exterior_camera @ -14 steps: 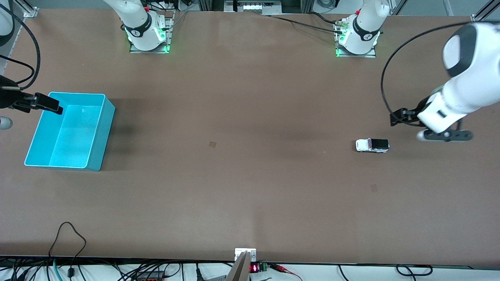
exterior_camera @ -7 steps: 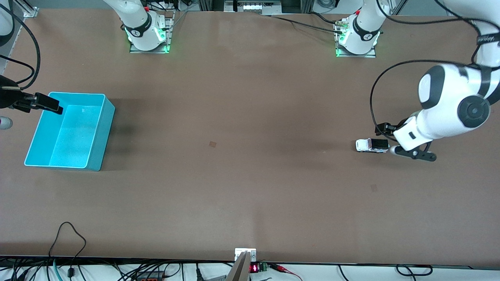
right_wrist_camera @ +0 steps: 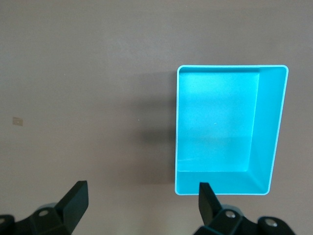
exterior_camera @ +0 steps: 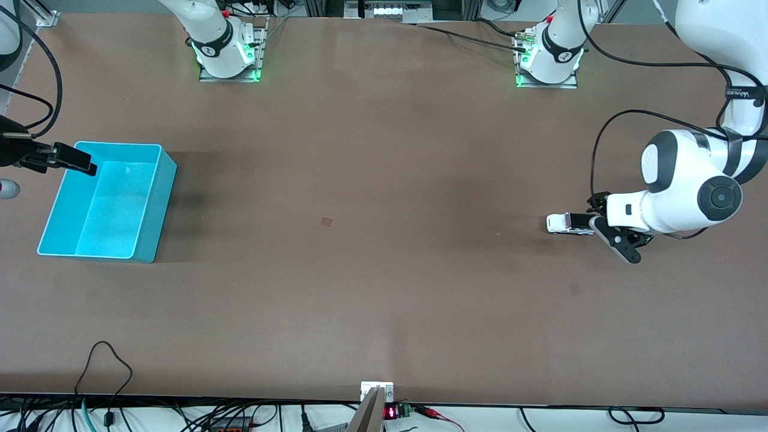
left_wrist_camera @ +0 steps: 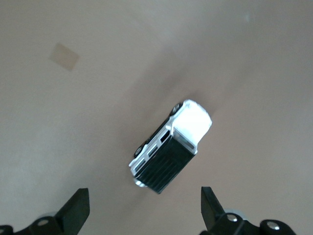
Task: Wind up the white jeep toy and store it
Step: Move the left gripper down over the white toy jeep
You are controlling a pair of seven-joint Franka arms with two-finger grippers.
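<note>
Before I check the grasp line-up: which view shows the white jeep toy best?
The left wrist view: the white jeep toy fills the middle, roof and wheels clear, ahead of the open left hand. The front view shows it small, partly covered. The right wrist view misses it.

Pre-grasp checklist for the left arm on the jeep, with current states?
1. White jeep toy upright on its wheels on the table: ok.
2. Left tool open: ok.
3. Left tool over the jeep's black rear end: ok.
4. Fingers square to the jeep's sides: not ok, the jeep sits skewed between them.
5. Turquoise bin holds nothing, ready for storing: ok.
6. Right tool open, waiting above the bin: ok.
</note>
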